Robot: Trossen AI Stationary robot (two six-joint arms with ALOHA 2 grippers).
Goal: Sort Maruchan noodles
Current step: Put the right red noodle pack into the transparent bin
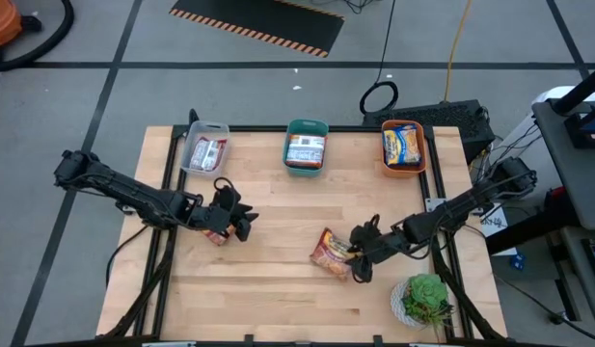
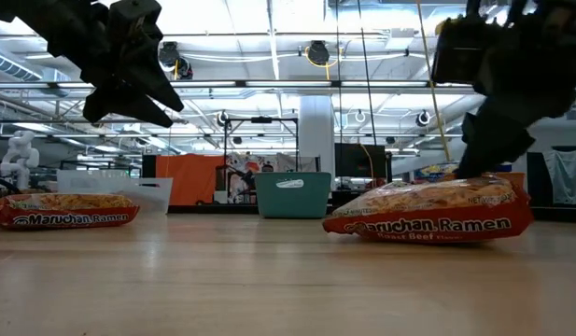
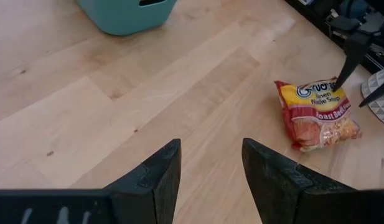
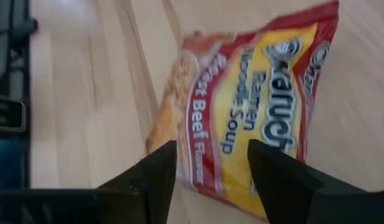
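A red "Roast Beef" Maruchan packet (image 1: 333, 253) lies flat on the wooden table right of centre. My right gripper (image 1: 361, 258) stands open over the packet's right end (image 2: 488, 191), fingers slanting down from the table's right. A second red packet (image 1: 215, 234) lies flat on the table at the left. My left gripper (image 1: 235, 220) hangs open well above that second packet (image 2: 63, 210), with nothing between its fingers (image 3: 160, 180). My right gripper's jaws are open, and the packet's end (image 4: 241, 143) shows between and beyond the two fingers. One fingertip (image 2: 479, 159) comes down to the packet's top near its right end. Whether it touches the wrapper, I cannot tell. The packet lies flat on the table.
Three bins stand along the far edge: a clear one (image 1: 204, 146) with a red packet, a teal one (image 1: 306, 145) with a blue-white packet, an orange one (image 1: 403, 145) with an blue-yellow packet. A green potted plant (image 1: 427, 297) stands at the near right corner.
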